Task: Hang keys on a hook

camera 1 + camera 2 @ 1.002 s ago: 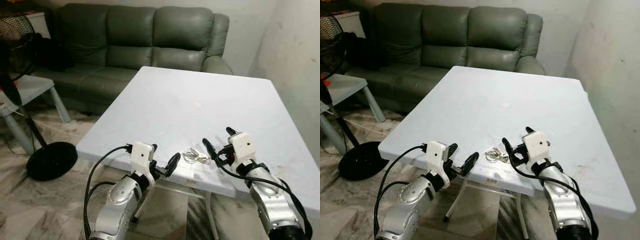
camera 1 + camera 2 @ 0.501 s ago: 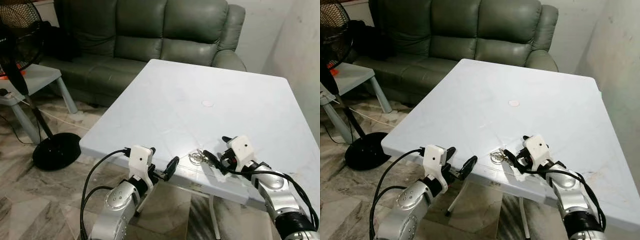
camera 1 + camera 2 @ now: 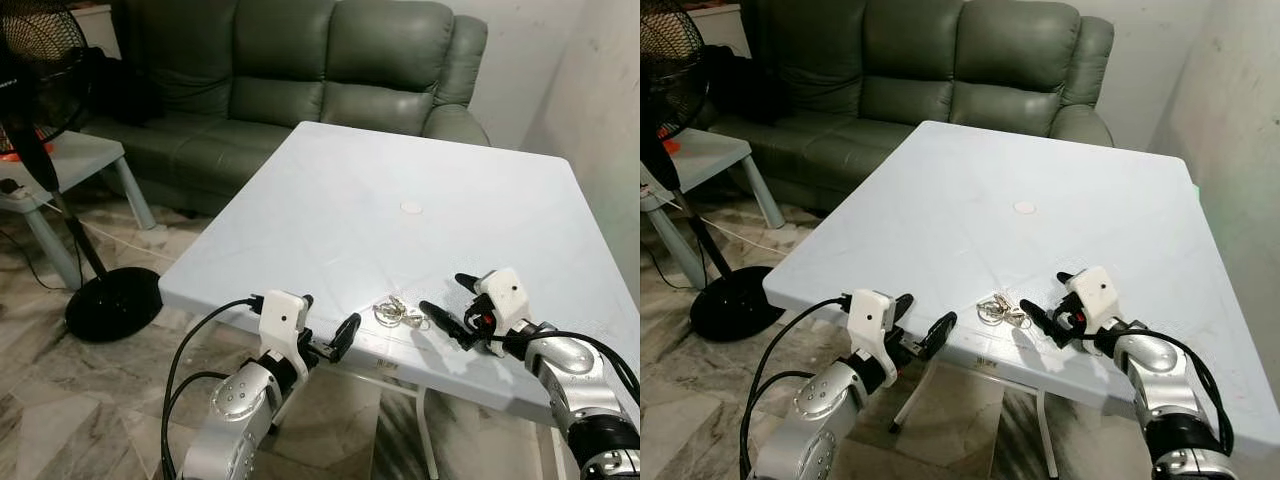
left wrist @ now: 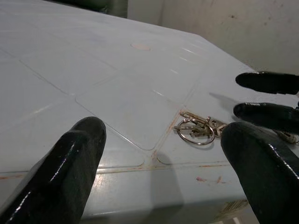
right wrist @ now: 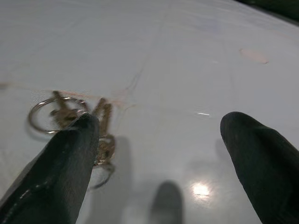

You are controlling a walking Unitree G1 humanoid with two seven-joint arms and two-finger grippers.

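The keys [image 3: 396, 314] lie flat on the white counter [image 3: 400, 160], just inside its near edge, with wide bare surface behind them up to the green sofa [image 3: 300, 70]. My right gripper [image 3: 450, 305] hovers just over the counter just beside the keys, fingers apart and holding nothing; half a second ago it sat closer against them. My left gripper [image 3: 325, 328] hovers off the near edge, fingers apart, unchanged. A standing fan [image 3: 40, 130] occupies the floor to my left.
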